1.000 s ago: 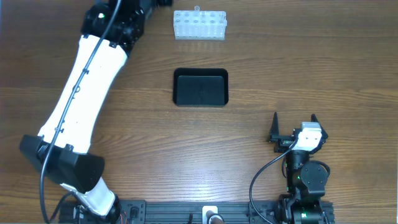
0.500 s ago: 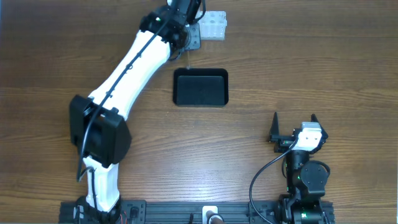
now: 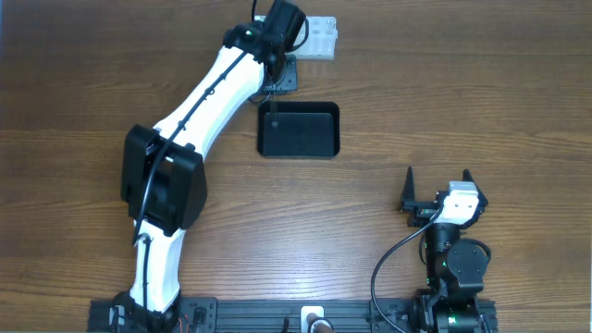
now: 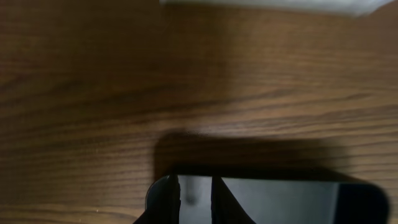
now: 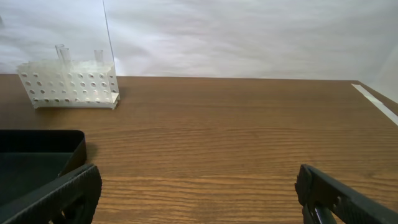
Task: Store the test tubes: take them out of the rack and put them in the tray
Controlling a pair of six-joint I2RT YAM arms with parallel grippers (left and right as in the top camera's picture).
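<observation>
Wooden table (image 3: 481, 92), tray (image 3: 314, 134), white wall (image 5: 249, 37)

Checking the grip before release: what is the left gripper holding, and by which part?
A test tube, pinched near its top end by the left gripper.

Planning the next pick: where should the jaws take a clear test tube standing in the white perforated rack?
Grip the clear test tube by its exposed top end, from above: it stands upright, and the white perforated rack encloses the rest.
</observation>
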